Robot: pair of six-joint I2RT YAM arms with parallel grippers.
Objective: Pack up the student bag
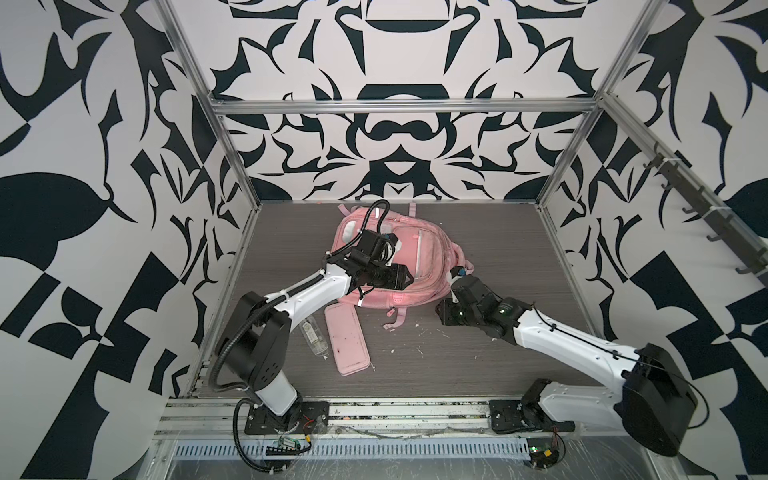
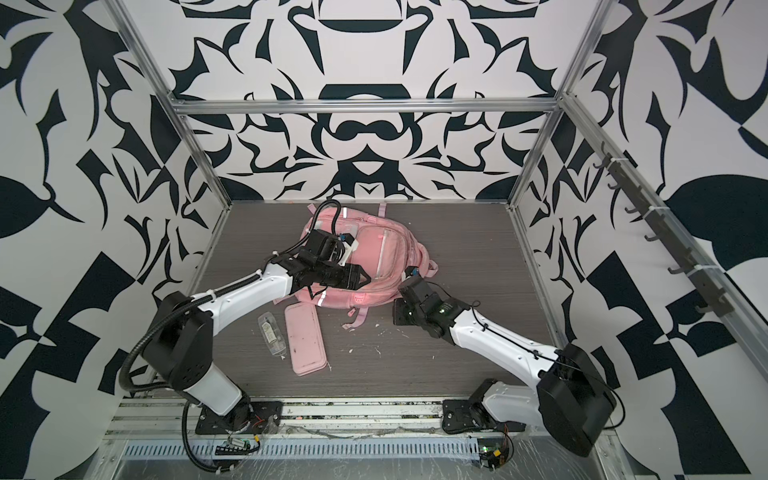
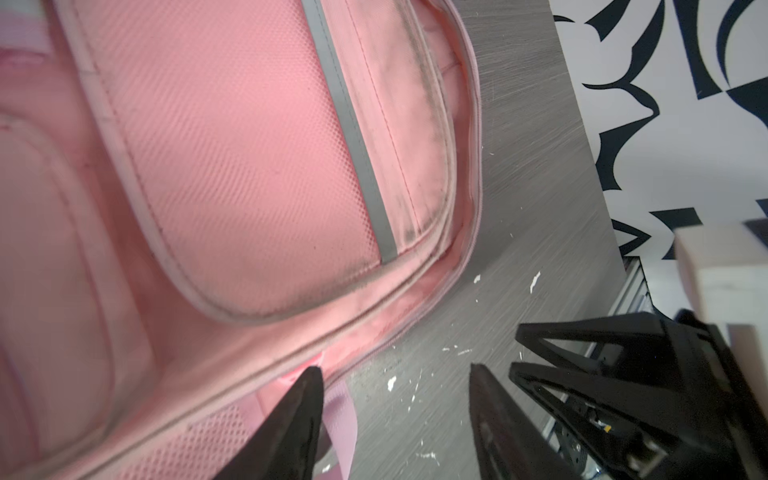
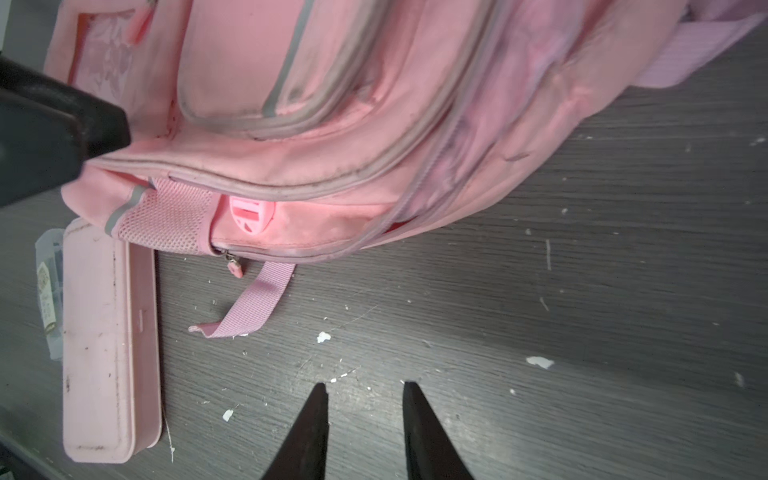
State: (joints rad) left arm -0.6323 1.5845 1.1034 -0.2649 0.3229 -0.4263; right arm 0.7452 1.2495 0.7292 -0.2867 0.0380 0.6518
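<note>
The student bag (image 1: 424,257) (image 2: 384,253), a soft pink backpack with grey strips, lies flat at the back middle of the grey table. My left gripper (image 1: 406,277) (image 2: 362,279) hangs over the bag's near left part. In the left wrist view it (image 3: 395,370) is open and holds nothing, one finger over the bag's (image 3: 232,166) edge, its mate over bare table. My right gripper (image 1: 444,311) sits low beside the bag's right side. In the right wrist view it (image 4: 365,384) is open a little over bare table, short of the bag (image 4: 332,104).
A flat pink pencil case (image 1: 347,340) (image 2: 305,338) (image 4: 110,345) lies in front of the bag, with a clear plastic bottle (image 1: 313,334) (image 2: 272,332) at its left. A loose pink strap (image 4: 253,303) trails from the bag. White flecks dot the table. Frame posts and patterned walls enclose it.
</note>
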